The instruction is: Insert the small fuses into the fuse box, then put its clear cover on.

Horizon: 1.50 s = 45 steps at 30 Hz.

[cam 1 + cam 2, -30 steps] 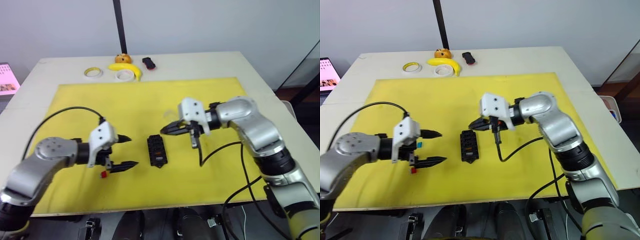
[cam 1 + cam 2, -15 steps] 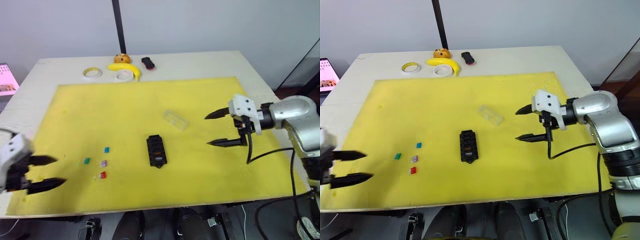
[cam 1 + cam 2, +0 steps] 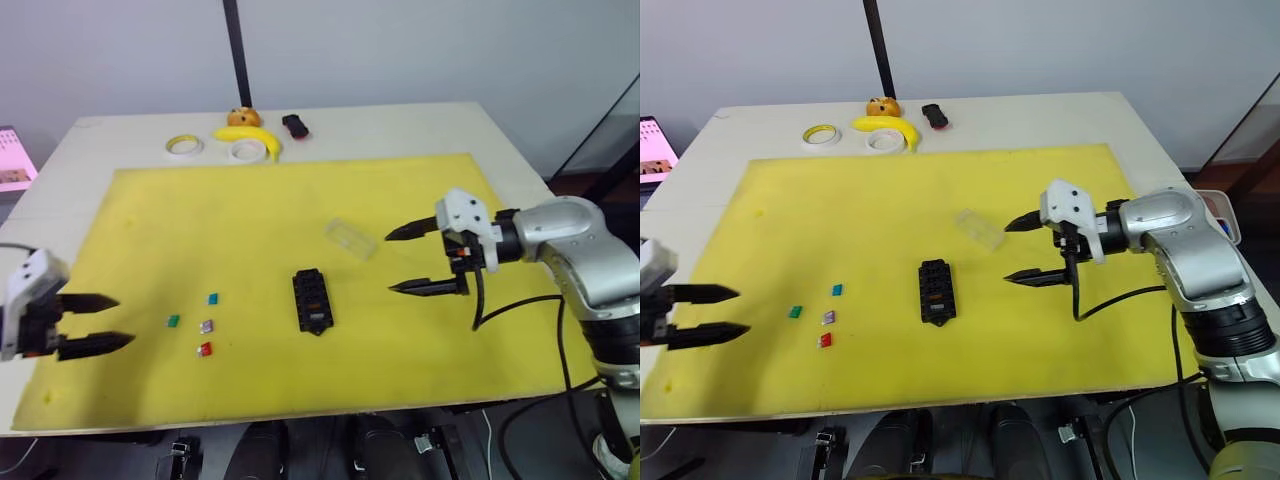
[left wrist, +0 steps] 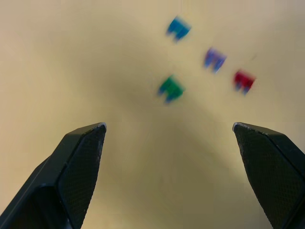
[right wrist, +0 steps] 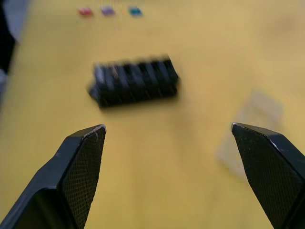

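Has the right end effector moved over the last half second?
Yes. The right end effector has shifted toward the fuse box and clear cover, still open.

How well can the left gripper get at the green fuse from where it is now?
Probably well. The left gripper is open and points toward the green fuse, with bare yellow mat between them. The other fuses lie beyond it, not in the path.

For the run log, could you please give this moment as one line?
left claw open, empty | right claw open, empty | four fuses loose | box | cover off
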{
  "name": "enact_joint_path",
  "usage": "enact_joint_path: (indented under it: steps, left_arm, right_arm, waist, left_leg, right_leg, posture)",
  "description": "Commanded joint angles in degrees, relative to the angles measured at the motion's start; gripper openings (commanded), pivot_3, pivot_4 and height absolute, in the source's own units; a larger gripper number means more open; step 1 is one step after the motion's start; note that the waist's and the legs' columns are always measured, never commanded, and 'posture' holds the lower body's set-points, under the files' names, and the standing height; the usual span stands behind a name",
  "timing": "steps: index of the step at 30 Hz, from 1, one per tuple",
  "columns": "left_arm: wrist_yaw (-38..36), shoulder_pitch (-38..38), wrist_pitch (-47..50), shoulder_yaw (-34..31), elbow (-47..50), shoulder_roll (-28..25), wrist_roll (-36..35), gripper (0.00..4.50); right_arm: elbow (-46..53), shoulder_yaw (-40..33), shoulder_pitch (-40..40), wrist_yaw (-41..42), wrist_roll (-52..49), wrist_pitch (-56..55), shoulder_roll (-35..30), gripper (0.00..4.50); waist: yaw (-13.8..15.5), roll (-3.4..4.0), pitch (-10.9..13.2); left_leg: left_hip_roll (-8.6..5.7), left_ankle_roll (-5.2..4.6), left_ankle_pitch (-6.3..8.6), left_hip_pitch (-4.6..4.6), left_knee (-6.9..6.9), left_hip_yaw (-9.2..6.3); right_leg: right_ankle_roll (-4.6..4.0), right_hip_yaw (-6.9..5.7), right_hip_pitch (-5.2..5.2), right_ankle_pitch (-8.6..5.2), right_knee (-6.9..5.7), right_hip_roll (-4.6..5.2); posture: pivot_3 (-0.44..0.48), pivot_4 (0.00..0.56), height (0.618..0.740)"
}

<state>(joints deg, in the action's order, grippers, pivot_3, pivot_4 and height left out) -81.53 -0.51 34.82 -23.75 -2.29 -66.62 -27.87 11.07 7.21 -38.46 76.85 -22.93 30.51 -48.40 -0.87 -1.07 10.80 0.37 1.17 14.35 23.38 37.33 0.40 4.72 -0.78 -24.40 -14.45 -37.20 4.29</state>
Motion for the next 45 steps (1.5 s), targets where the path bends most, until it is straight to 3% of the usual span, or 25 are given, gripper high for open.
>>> enact_joint_path:
  steps: [1,7,12,20,24,28,37,45]
  left_arm:
    - [-4.20,7.49,-0.55,8.68,-3.91,-1.52,1.28,4.50]
    - [-10.58,22.83,-5.32,25.14,-15.29,-0.62,7.40,4.50]
    - [-10.97,31.52,-10.77,35.16,-24.18,2.54,9.28,4.50]
    - [-10.97,33.87,-15.31,42.53,-28.97,5.04,8.86,4.50]
    - [-10.97,32.72,-17.67,43.54,-30.12,5.32,8.40,3.23]
    - [-10.97,31.74,-16.61,42.69,-29.41,5.00,7.63,1.16]
    - [-10.97,26.56,-12.72,40.09,-25.91,1.68,4.66,1.16]
    - [-10.24,18.17,-3.48,30.60,-20.62,0.34,1.24,1.16]
  right_arm:
    - [6.10,1.38,-2.92,-0.13,-3.12,2.57,1.73,4.46]
    - [8.84,3.88,-4.91,-2.18,-2.84,3.81,4.40,4.46]
    - [11.45,3.51,-4.32,-3.46,-3.86,4.99,4.17,4.46]
    - [14.35,2.47,-2.57,-5.42,-4.63,6.94,2.34,4.46]
    - [14.78,2.64,-2.47,-6.24,-5.00,7.36,2.02,4.50]
    - [14.56,3.04,-2.71,-6.71,-4.86,7.39,1.99,4.50]
    - [13.89,4.25,-3.01,-7.39,-4.30,6.90,2.77,4.50]
    - [12.85,5.43,-3.26,-7.57,-3.52,5.96,3.34,4.50]
  waist:
    - [0.03,0.00,0.00]
    - [0.15,-0.03,-0.02]
    - [0.17,-0.04,-0.02]
    - [0.27,-0.04,-0.03]
    - [0.20,-0.03,-0.04]
    - [0.01,-0.03,-0.04]
    - [-0.54,-0.04,-0.04]
    - [-0.60,-0.04,-0.04]
  left_leg:
    - [-0.01,0.00,0.00,0.00,0.00,0.01]
    - [-0.02,0.00,0.00,0.06,0.08,0.08]
    - [0.02,0.00,0.00,0.06,0.11,0.27]
    - [0.06,-0.01,0.00,0.05,0.19,0.30]
    - [0.08,-0.03,0.02,0.04,0.22,0.29]
    - [0.10,-0.17,0.10,0.04,0.33,0.30]
    - [0.21,-0.70,0.44,0.02,0.68,0.87]
    - [0.28,-0.72,0.46,0.02,0.68,0.89]
  right_leg:
    - [0.00,0.00,0.00,0.00,0.00,0.00]
    - [0.01,0.00,0.00,0.01,-0.05,-0.13]
    - [0.01,0.07,-0.03,0.01,-0.09,-0.16]
    - [0.01,0.12,-0.03,0.01,-0.16,-0.18]
    - [0.01,0.18,-0.03,0.01,-0.16,-0.17]
    - [0.03,0.26,-0.04,0.02,-0.16,-0.17]
    - [0.23,0.68,-0.09,0.12,-0.09,-0.17]
    - [0.23,0.69,-0.13,0.12,-0.12,-0.20]
  posture:
    - [0.000,0.150,0.740]
    - [0.000,0.150,0.740]
    - [0.000,0.150,0.740]
    - [0.000,0.150,0.740]
    - [0.000,0.150,0.740]
    - [0.000,0.150,0.740]
    - [0.000,0.150,0.740]
    - [0.000,0.150,0.740]
